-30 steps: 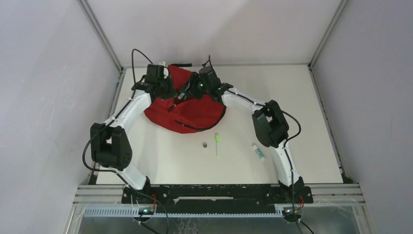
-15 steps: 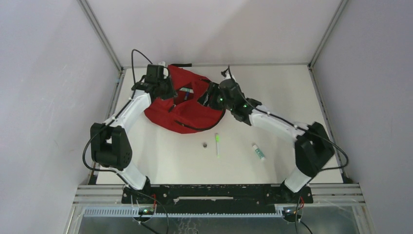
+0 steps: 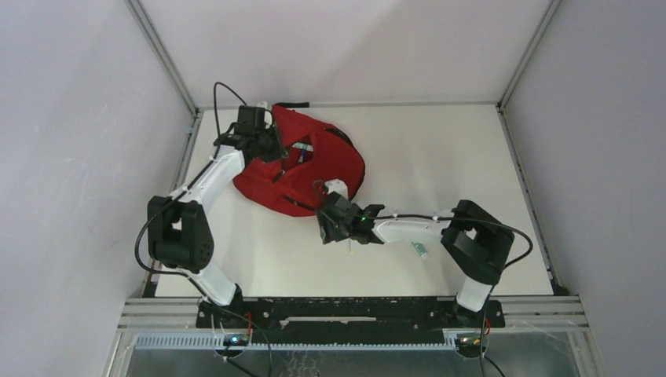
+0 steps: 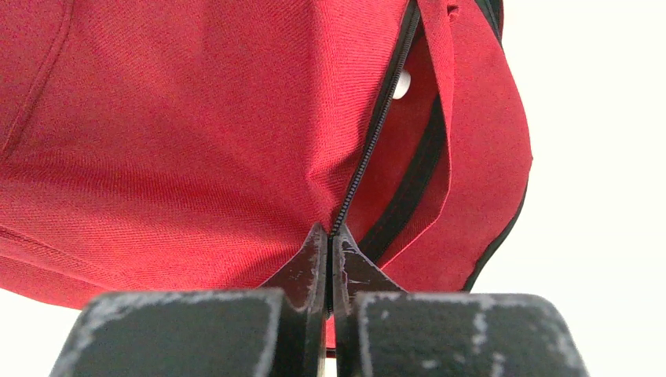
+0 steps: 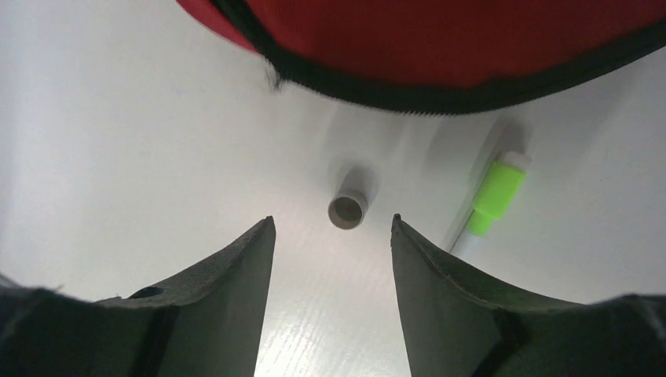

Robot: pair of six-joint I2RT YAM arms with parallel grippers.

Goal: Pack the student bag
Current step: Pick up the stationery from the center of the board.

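The red student bag lies at the back left of the table with its opening held up. My left gripper is shut on the bag's black zip edge, with red fabric filling that view. My right gripper hangs low over the table in front of the bag, open and empty. A small grey cylinder stands just beyond its fingertips, between them. A pen with a green cap lies to its right. The bag's black-trimmed edge is just behind.
A small white and green tube lies on the table just on the near side of the right forearm. Light items show inside the bag's opening. Metal frame posts and grey walls bound the white table.
My right arm has left the bag's opening and swung forward and down to the table, ending over the small cylinder. My left gripper still holds the zip edge in place.
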